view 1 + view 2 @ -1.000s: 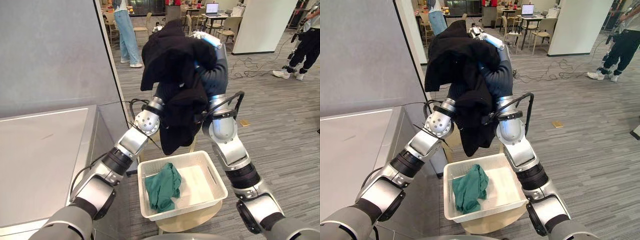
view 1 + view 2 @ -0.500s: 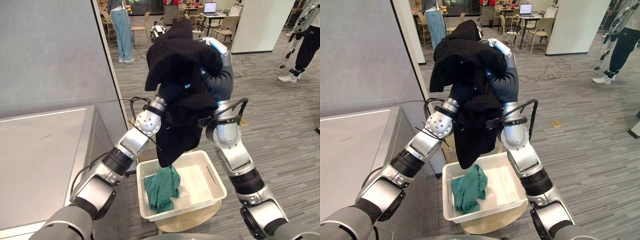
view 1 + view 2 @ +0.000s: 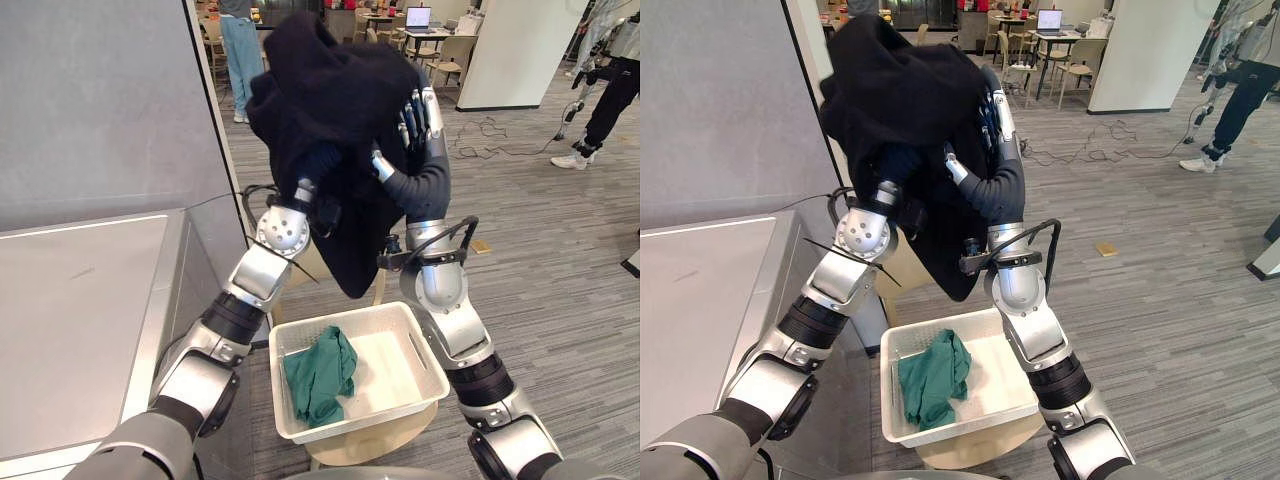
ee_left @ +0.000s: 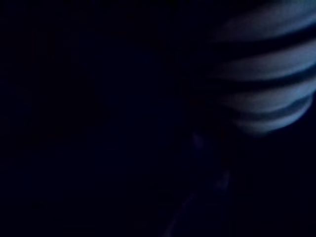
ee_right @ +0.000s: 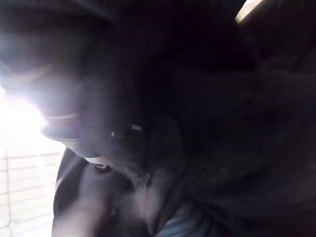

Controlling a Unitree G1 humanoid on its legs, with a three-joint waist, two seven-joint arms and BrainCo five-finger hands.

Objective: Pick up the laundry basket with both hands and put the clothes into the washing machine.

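A large black fleece-like garment (image 3: pixel 330 90) is held high at 12 o'clock in the eye views, draped over both raised arms, its loose tail hanging down towards the middle of the scene. The right hand (image 3: pixel 413 118) is seen at the cloth's 3 o'clock edge, fingers straight and laid flat against the fabric rather than curled into it. The left hand (image 4: pixel 266 84) is buried under the cloth, so whether it is open or closed cannot be told.

The garment is judged soft, light and limp. No shape will be kept by it, and it can slide off straight fingers. A bunched fold near its middle would be the better place to take hold, so that less of it trails.

At 6 o'clock a white slotted plastic laundry basket (image 3: pixel 390 365) rests on a pale wooden chair (image 3: pixel 370 450). A crumpled green cloth (image 3: pixel 318 372) lies in the basket's 9 o'clock half, and the other half is bare. At 9 o'clock a grey flat-topped appliance (image 3: pixel 70 320) stands just beside the basket, presumably the washing machine, with no opening seen.
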